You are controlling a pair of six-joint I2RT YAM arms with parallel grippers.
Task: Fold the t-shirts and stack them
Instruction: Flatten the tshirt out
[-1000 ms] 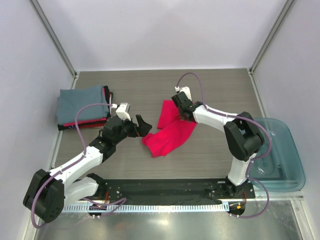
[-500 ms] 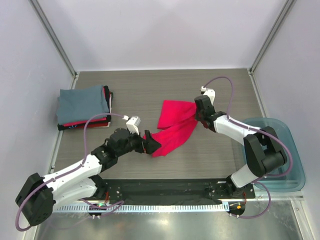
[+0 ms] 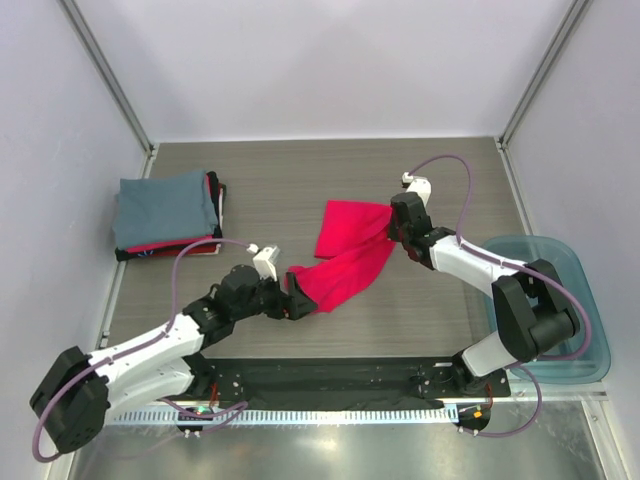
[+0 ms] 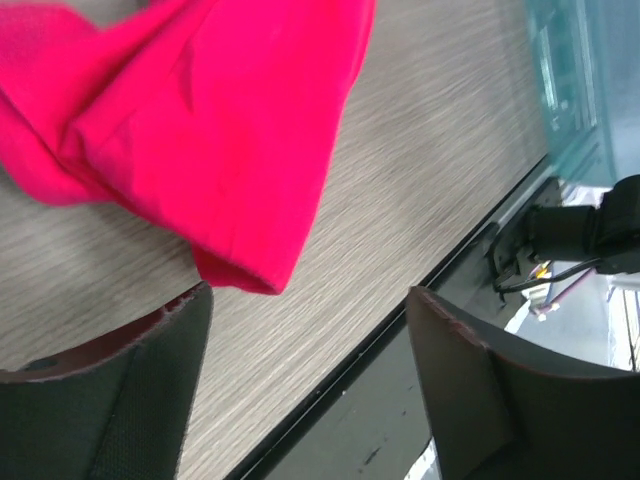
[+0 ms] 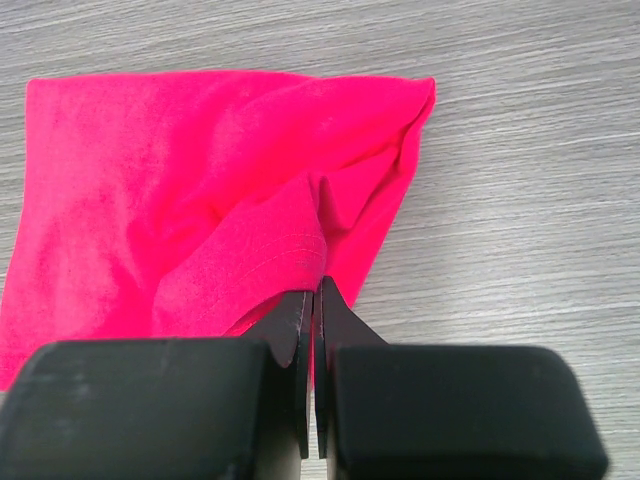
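A bright red-pink t-shirt (image 3: 345,258) lies crumpled on the middle of the table. My right gripper (image 3: 398,222) is shut on a fold at its far right edge; the right wrist view shows the closed tips (image 5: 316,290) pinching the cloth (image 5: 180,190). My left gripper (image 3: 300,300) is open and empty, low at the shirt's near left corner. In the left wrist view that corner (image 4: 200,130) lies just ahead of the spread fingers (image 4: 110,390). A folded stack with a slate blue-grey t-shirt (image 3: 165,205) on top and red and dark ones beneath sits at the far left.
A translucent teal plastic tub (image 3: 570,300) stands off the table's right edge and also shows in the left wrist view (image 4: 575,80). A black base rail (image 3: 340,378) runs along the near edge. Grey walls close in the back and sides.
My right gripper moved right, pulling the shirt's far edge out with it. My left gripper swung down and right to the shirt's near left corner, still open.
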